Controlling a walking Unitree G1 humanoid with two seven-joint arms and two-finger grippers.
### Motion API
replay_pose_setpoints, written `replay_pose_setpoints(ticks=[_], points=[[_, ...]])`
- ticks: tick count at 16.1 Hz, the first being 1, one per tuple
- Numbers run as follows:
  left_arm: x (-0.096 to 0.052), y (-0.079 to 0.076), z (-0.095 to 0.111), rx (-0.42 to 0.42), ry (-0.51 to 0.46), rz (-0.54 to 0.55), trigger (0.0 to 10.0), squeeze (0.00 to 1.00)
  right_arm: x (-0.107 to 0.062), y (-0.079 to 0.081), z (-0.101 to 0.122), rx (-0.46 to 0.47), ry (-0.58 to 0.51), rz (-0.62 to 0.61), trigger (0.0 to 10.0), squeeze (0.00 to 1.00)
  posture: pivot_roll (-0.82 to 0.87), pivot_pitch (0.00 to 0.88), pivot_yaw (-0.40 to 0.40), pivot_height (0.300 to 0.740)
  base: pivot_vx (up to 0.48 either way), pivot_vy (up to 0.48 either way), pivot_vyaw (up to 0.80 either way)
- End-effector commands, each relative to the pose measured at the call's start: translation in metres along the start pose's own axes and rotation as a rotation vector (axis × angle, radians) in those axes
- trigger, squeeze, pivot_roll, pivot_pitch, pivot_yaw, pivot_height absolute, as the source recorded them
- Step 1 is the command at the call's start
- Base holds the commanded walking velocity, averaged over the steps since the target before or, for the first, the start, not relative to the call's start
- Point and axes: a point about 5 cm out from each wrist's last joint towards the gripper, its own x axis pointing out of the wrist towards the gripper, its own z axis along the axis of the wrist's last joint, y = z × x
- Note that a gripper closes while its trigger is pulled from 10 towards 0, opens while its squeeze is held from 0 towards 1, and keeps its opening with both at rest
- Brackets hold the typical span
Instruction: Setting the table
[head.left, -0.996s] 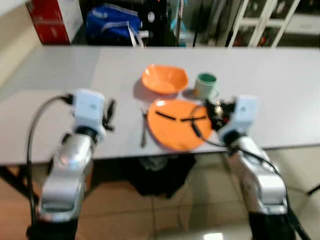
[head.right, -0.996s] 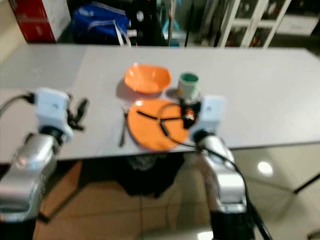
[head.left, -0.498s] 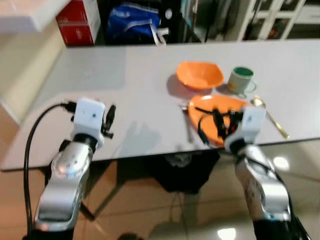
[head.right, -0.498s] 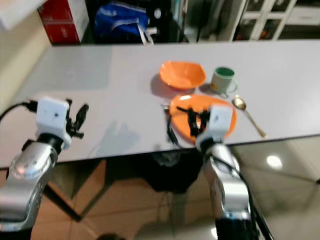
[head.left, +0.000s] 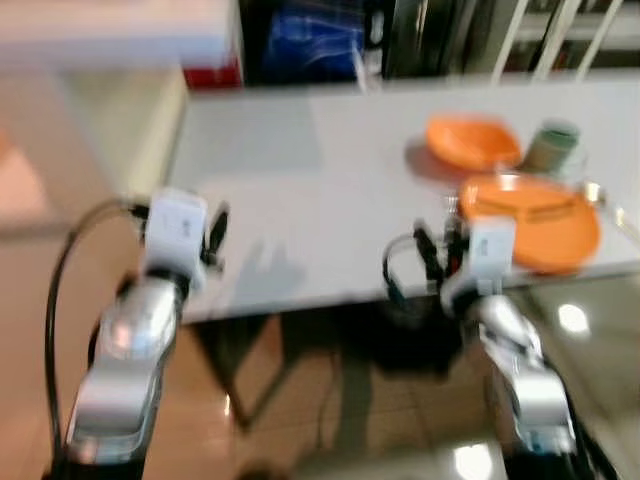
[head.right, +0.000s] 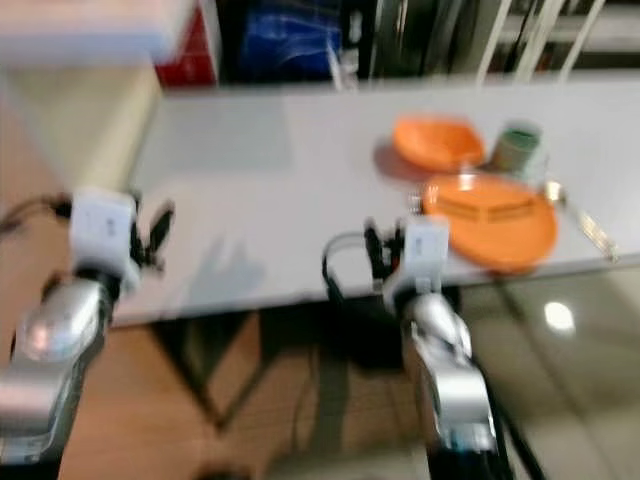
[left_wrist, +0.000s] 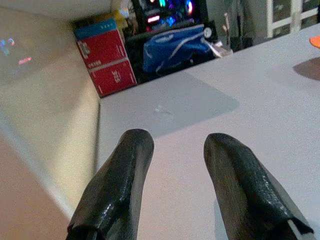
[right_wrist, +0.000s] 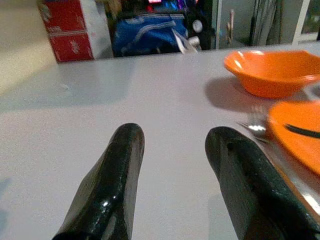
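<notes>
Spanning the width of the head views, a long grey table (head.left: 300, 190) is seen with its near edge running left to right just beyond the 2 raised arms, both head views being blurred. Much bare tabletop lies open on the left and in the middle; all the tableware is gathered at the right end. Past the far edge, a blue bag (right_wrist: 150, 32) and a red box (left_wrist: 107, 60) are seen on the floor, and glossy brown floor tiles (head.left: 330, 400) show below the near edge.

An orange plate (head.left: 535, 205) is set close to the near edge at the right. On its far side an orange bowl (head.left: 470, 140) rests upright, apart from the plate, and a pale green cup (head.left: 553, 147) stands upright just right of the bowl. A fork (right_wrist: 257, 127) lies just left of the plate, tines pointing away from the robot, its long axis running near to far. A gold spoon (head.right: 585, 222) lies right of the plate, its long axis slanting from far-left to near-right.

The left gripper (left_wrist: 172, 145) is held above the bare left part of the table, its 2 fingers parted and nothing between them. The right gripper (right_wrist: 172, 137) is held over the near edge, left of the fork and plate, fingers likewise spread and empty, pointing toward the far side.
</notes>
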Motion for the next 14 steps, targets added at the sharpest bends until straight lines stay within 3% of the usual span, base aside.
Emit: replay_pose_setpoints(ticks=[1,9,14], points=[[0.001,0.005,0.006,0.013,-0.023,0.008,10.0,0.0,0.002,0.006,0.008,0.021,-0.04,0.027,10.0,0.0,0.04,0.0,0.006,0.74,0.0,0.48,0.0],[0.003,0.017,0.018,0.038,-0.067,0.044,10.0,0.0,0.007,0.019,0.018,0.001,-0.07,0.11,10.0,0.0,0.06,0.0,-0.02,0.74,0.0,0.48,0.0],[0.01,0.028,0.038,0.052,-0.109,0.072,10.0,0.0,0.011,0.021,0.028,0.051,-0.09,0.123,10.0,0.0,0.05,0.0,-0.024,0.74,0.0,0.48,0.0]])
